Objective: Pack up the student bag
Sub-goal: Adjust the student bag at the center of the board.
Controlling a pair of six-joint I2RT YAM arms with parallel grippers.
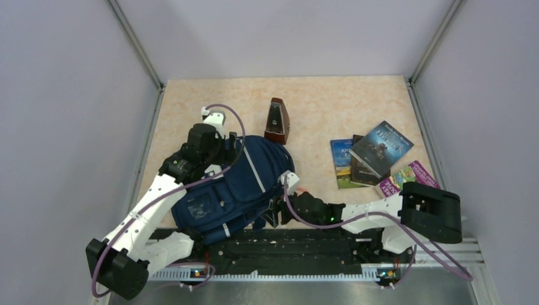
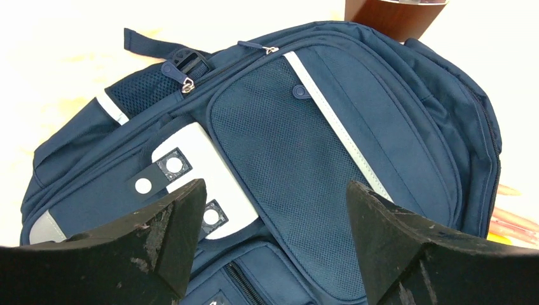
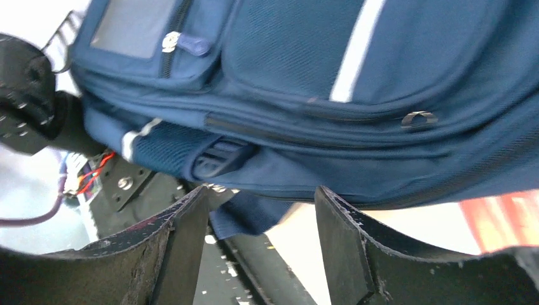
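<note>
Navy blue fabric backpack with light-grey stripes, the student bag (image 1: 235,187), lying front-face up at the near left of the beige speckled surface (image 1: 330,101). Left gripper (image 2: 273,197) hovers over its front, jaws wide apart and empty. Right gripper (image 3: 260,197), jaws apart, faces its near-right edge. A brown wooden pyramid-shaped metronome (image 1: 277,121) stands just beyond the bag. 4 overlapping paperback books (image 1: 372,159) lie well apart to the right.

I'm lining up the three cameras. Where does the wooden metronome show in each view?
Top external: the metronome stands upright near centre, just behind the student bag.
Left wrist: only a cropped brown wooden part at the top edge, right of centre, beyond the bag.
Right wrist: not in it.
Shared landmark: the bag's light-grey stripe, visible in all three views.
</note>
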